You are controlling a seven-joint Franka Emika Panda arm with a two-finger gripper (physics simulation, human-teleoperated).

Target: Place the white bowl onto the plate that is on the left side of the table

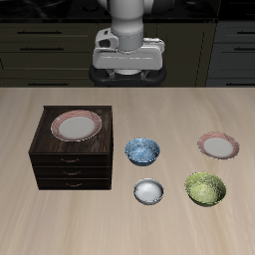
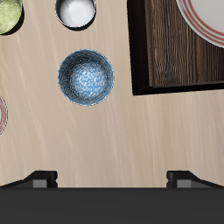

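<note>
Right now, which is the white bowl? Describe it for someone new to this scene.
Start at the dark wooden drawer cabinet. Beside it stands a blue patterned bowl; the white bowl sits just nearer the table's front edge, next to a green bowl. It is the smallest and plain glossy white.

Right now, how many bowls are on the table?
3. The blue patterned bowl sits beside the dark wooden cabinet. The white bowl and the green bowl sit nearer the table's front edge.

the white bowl (image 1: 147,190) sits nearest the table's front edge, between cabinet (image 1: 72,159) and green bowl (image 1: 205,188).
</note>
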